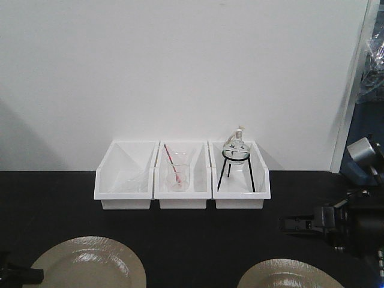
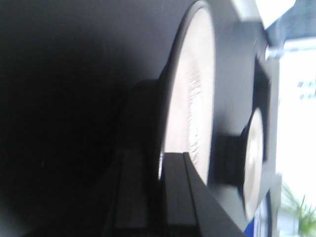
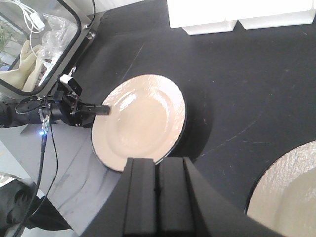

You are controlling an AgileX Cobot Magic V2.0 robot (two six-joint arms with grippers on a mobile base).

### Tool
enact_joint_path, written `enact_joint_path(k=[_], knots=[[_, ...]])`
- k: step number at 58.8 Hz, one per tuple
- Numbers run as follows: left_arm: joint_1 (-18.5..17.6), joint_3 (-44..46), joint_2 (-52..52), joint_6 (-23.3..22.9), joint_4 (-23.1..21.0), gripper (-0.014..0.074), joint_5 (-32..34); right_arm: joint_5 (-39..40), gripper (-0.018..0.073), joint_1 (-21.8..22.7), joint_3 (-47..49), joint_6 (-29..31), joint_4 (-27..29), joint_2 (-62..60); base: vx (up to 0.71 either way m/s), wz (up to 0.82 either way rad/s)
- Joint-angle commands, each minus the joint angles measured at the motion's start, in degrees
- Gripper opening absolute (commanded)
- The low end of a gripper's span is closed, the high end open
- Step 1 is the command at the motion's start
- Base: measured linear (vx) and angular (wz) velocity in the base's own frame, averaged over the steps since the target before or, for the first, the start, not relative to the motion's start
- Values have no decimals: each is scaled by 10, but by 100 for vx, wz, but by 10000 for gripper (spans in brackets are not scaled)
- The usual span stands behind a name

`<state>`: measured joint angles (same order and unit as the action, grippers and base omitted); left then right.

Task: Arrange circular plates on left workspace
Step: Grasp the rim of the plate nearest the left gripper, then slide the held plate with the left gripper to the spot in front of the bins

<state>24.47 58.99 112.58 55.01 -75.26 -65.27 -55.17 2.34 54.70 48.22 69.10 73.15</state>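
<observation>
Fingers (image 2: 190,197) of the left gripper (image 3: 104,109) seem clamped on the rim of the left plate (image 3: 140,123), near the front edge of the bench (image 1: 60,204). On the right gripper (image 3: 158,170) they are pressed together, holding nothing. We judge carrying underway: next, lift and move the plate right, toward the middle, still held.

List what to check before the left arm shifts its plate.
1. Left pincer at the left plate's rim: ok, its tip meets the rim in the right wrist view.
2. Grip closed on that rim: ok, the right wrist view shows the fingers clamped on the edge.
3. Right pincer out of the way: ok, shut, holding nothing, on the far side from the left plate.
4. Right plate lying flat on the bench top: ok.
5. White bins apart from both plates: ok, bare bench lies between.
</observation>
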Motion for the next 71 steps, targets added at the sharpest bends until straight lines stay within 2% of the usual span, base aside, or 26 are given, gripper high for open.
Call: enact_joint_path(k=[1,9,15,18,28,45,55,71], knots=[[-11,14,-33,-8,-98,-6,-67,2,0,1,20,5,32,-12,0,0],[-37,14,-34,-8,-160,-6,-66,2,0,1,20,5,32,-12,0,0],[-74,16,-34,-7,-209,-4,-57,2,0,1,20,5,32,-12,0,0],[-92,25,-33,-7,-217,-4,-45,2,0,1,20,5,32,-12,0,0],[-156,69,-31,-17,-217,-4,15,2,0,1,20,5,32,-12,0,0],[-233,159,21,-58,-218,-4,43,1,0,1,20,5,32,-12,0,0],[-256,190,50,-74,-218,-4,64,-1,0,1,20,5,32,-12,0,0],[-261,194,73,-80,-222,-1,103,-2,0,1,20,5,32,-12,0,0]])
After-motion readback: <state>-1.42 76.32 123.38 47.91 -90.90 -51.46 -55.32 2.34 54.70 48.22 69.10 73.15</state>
